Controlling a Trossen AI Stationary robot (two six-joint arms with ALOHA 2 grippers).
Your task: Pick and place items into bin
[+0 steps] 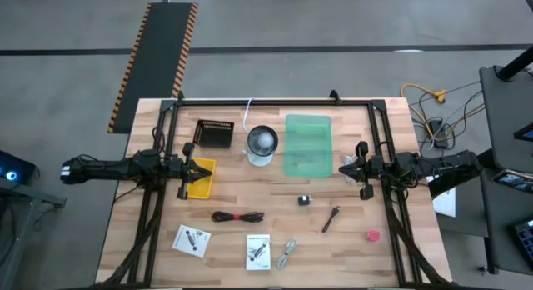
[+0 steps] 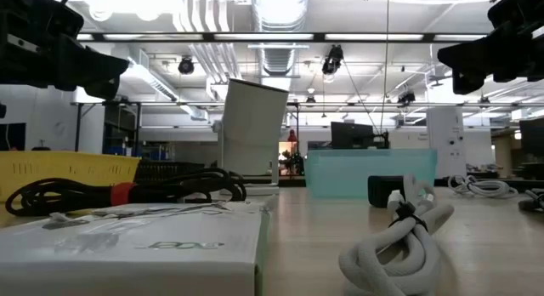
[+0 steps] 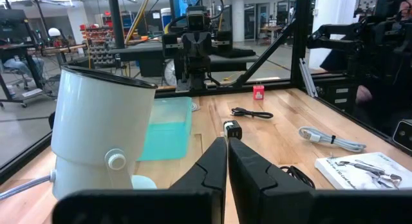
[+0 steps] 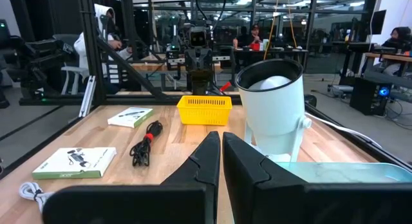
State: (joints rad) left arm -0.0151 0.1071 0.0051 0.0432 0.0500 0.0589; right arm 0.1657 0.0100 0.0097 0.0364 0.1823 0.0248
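- Progress: nothing appears binned yet. The yellow bin (image 1: pixel 201 178), the black bin (image 1: pixel 213 133) and the green tray (image 1: pixel 308 144) show no items inside, as far as the high view tells; all the loose items lie on the table (image 1: pixel 391 140), so the whole task is judged to remain.
- Left gripper (image 1: pixel 188 169): hovers over the yellow bin's edge, fingers pressed together, holding nothing.
- Right gripper (image 1: pixel 353 168): hovers just beside the green tray, fingers likewise closed and empty.
- Coiled cable (image 1: pixel 237 216): black with a red band, near the table's middle; long axis runs left–right.
- Stick-like tool (image 1: pixel 331 217): long axis tilted, upper end toward the right arm's side.
- Black cube (image 1: pixel 305 200) and pink-red lump (image 1: pixel 373 236): compact, no clear axis.
- Silver piece (image 1: pixel 288 252): near the front edge, long axis slightly tilted.
- Two white cards (image 1: pixel 191 240), (image 1: pixel 258 251): flat at the front edge; the left one is skewed.
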